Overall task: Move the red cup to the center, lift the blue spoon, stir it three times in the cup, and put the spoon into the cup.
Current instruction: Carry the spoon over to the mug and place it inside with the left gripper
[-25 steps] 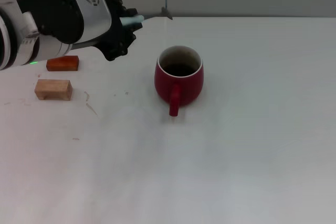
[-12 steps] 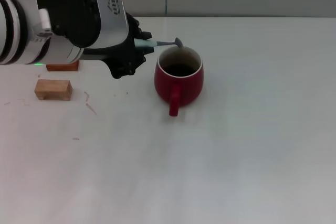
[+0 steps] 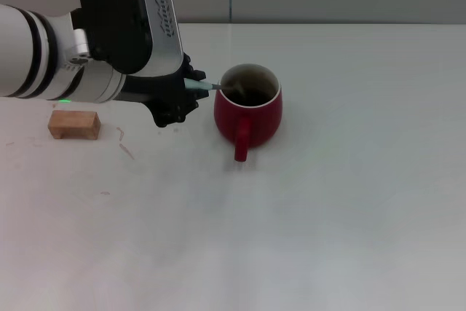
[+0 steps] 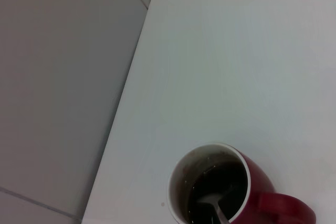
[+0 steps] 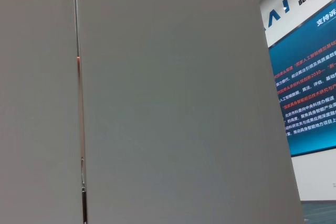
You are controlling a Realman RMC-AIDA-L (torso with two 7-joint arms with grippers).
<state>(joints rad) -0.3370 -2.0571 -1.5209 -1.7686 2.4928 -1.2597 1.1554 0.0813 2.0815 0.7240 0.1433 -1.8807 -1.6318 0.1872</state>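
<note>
The red cup (image 3: 248,113) stands near the middle of the white table, its handle pointing toward me, dark liquid inside. My left gripper (image 3: 183,91) is just left of the cup and shut on the blue spoon (image 3: 206,86). Its pale handle crosses the rim and the metal bowl dips into the cup. In the left wrist view the red cup (image 4: 231,192) shows from above with the blue spoon's bowl (image 4: 214,206) in the liquid. The right gripper is out of view; its wrist camera faces a wall.
A light wooden block (image 3: 73,124) lies on the table at the left, below the left arm. The table's far edge (image 3: 328,25) runs along the back wall.
The left gripper came down and toward me with the spoon. The spoon's bowl went from above the table's far edge to over the rim and into the cup. The arm now hides the red-brown block.
</note>
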